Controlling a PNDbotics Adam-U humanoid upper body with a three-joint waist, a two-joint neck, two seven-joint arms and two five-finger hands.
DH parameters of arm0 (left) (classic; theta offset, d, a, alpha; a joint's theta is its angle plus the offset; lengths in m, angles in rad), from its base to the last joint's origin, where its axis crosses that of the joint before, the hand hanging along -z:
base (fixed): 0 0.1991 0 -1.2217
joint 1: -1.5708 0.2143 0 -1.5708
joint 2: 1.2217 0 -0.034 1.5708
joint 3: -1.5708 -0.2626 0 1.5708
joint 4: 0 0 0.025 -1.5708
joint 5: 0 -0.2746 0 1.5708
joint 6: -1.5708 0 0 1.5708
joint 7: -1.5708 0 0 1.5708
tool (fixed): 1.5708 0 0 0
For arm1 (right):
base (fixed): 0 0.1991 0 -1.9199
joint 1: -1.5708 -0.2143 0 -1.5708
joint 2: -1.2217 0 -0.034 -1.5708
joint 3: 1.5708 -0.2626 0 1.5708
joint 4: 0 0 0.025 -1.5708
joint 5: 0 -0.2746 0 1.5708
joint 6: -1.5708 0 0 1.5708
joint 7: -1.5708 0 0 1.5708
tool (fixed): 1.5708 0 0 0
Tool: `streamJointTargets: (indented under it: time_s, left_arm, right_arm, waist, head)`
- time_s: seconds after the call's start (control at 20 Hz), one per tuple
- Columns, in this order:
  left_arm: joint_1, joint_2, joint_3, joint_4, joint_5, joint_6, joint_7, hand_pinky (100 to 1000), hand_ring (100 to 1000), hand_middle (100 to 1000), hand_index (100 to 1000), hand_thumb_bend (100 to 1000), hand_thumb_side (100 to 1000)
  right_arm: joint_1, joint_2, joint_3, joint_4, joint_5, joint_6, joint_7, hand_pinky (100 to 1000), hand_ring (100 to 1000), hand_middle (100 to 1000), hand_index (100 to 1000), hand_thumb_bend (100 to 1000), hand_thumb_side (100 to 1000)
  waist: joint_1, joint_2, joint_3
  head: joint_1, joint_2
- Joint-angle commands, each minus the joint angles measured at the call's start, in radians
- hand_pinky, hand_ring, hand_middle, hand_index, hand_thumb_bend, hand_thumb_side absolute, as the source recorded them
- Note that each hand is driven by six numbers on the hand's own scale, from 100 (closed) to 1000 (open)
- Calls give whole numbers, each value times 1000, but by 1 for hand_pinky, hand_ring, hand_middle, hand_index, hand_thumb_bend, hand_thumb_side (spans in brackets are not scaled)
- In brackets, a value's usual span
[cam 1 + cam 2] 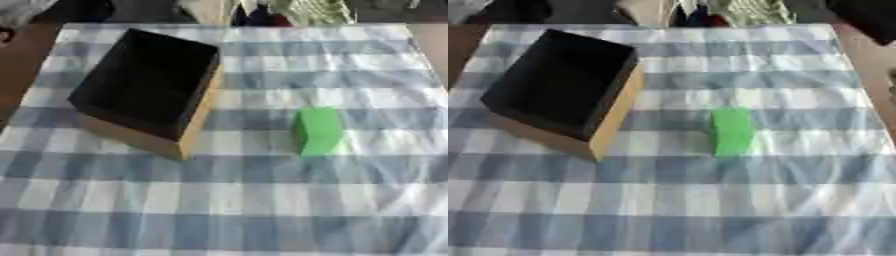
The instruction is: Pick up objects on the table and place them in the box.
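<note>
On the left of the table [262,210], which was spread with a blue-and-white checked cloth [227,170], stood the box [144,82]: open at the top, black inside, with tan outer walls, and set askew to the table's edge. Its inside was too dark to make out. To its right, well apart from it, a green block [318,131] lay on the cloth near the middle of the table, its long side running away from the camera.

No robot hand showed in either view, so whether the fingers were spread, pressed together or pinching anything could not be told, nor how the block lay relative to either one.

The two views differed little. The left eye view showed a dark, rounded shape [7,34] at its left edge beside the bare brown surface next to the cloth; it was cut off and could not be identified. The right eye view showed a dark shape [872,17] in its upper right corner, beyond the cloth's far right corner, also cut off by the frame. Whether it belonged to the robot could not be told.

Along the far edge, past the cloth, lay a blurred jumble of dark, white, red and greenish patches [710,11] that could not be made out.
</note>
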Motion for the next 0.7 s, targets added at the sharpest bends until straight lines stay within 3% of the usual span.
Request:
streamJointTargets:
  time_s: [0.05, 0.4, 0.7]
  left_arm:
    - [-3, 28, 1, -14, 3, -3, -3, 603, 729, 577, 729, 327, 404]
    - [2, 33, -4, -14, 5, -1, -9, 603, 730, 577, 729, 326, 403]
    - [6, 39, -7, -14, 6, 0, -12, 603, 731, 577, 729, 324, 404]
  right_arm:
    - [-53, -84, 23, -15, 18, 47, 56, 889, 849, 743, 800, 100, 240]
    - [-200, -195, 109, -15, 70, 219, 257, 892, 866, 767, 817, 100, 125]
    - [-329, -254, 206, -15, 123, 345, 518, 894, 881, 788, 830, 100, 100]
  waist:
    - [-3, -22, 1]
    - [-8, -30, 2]
    - [-14, -36, 2]
  head:
    - [-5, 3]
    - [-13, 7]
    - [-19, 14]
